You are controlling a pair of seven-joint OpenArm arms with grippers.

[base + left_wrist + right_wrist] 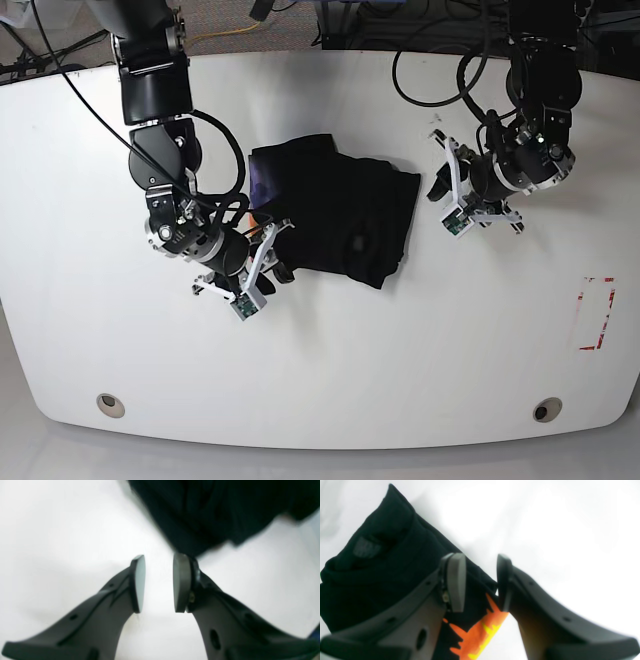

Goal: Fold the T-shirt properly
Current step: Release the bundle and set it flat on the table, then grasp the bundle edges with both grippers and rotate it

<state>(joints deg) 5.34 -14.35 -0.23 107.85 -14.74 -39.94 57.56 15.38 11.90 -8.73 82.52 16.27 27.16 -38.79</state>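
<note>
Between right fingers: the right gripper (481, 582) stands apart and unclamped, with the T-shirt (335, 215) edge lying below the gap, an orange and yellow print showing there.
Left fingers: the left gripper (158, 583) is parted over bare bench (320, 380), cloth well beyond the tips, nothing held.
Risk: closing now would catch nothing, as both grippers are well above the cloth.
View difference: only the base view shows the whole shirt bunched mid-bench; the print shows there and at the right wrist, blurred, possibly an inner face.
</note>
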